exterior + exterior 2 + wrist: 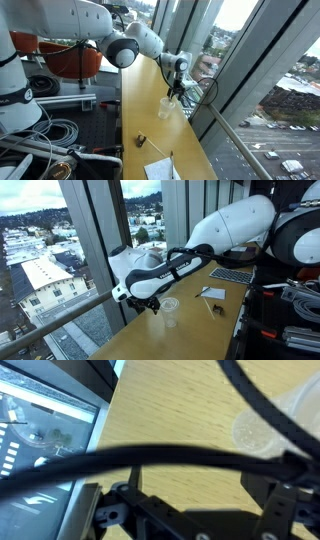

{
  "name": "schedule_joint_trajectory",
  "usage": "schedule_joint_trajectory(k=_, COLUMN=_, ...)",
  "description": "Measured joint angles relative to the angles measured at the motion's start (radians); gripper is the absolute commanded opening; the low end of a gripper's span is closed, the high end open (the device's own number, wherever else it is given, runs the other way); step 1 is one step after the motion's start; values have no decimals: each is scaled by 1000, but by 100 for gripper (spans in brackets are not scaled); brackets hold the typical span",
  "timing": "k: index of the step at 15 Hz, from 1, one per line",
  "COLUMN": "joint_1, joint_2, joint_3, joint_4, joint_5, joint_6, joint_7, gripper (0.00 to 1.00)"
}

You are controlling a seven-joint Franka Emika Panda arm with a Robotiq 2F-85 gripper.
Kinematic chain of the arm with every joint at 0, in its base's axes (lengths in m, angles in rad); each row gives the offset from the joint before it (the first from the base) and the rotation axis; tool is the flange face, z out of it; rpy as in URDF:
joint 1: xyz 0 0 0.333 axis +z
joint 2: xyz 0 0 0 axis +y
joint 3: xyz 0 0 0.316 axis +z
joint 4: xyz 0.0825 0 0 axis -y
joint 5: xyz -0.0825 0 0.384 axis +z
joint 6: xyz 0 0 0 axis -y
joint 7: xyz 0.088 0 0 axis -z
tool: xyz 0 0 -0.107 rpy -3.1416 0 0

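The claw hangs with fingers spread and empty just beside the clear cup, which stands upright on its own base, needing no support, near the window-side edge of the bench.

Surfaces: worktop pale wood, fine grain, matt, smooth; cup clear plastic, slightly cloudy; arm glossy white plastic shell; gripper matt black; cable smooth black sheath; sheet matt white paper

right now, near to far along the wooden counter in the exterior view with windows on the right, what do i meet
flat white paper sheet -> small dark object -> clear plastic cup -> black pincer
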Motion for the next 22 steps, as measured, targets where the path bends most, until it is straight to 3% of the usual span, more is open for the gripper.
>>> schedule_joint_trajectory(k=16, joint_1=-5, joint_2=-1, joint_3=-7, joint_4=-16, joint_5=0, joint_6=-269, joint_7=160, gripper=100)
schedule_joint_trajectory(k=22, joint_1=-29, joint_2=0, joint_3=-5, joint_4=-95, joint_5=1, joint_6=-287, joint_7=224, gripper=100)
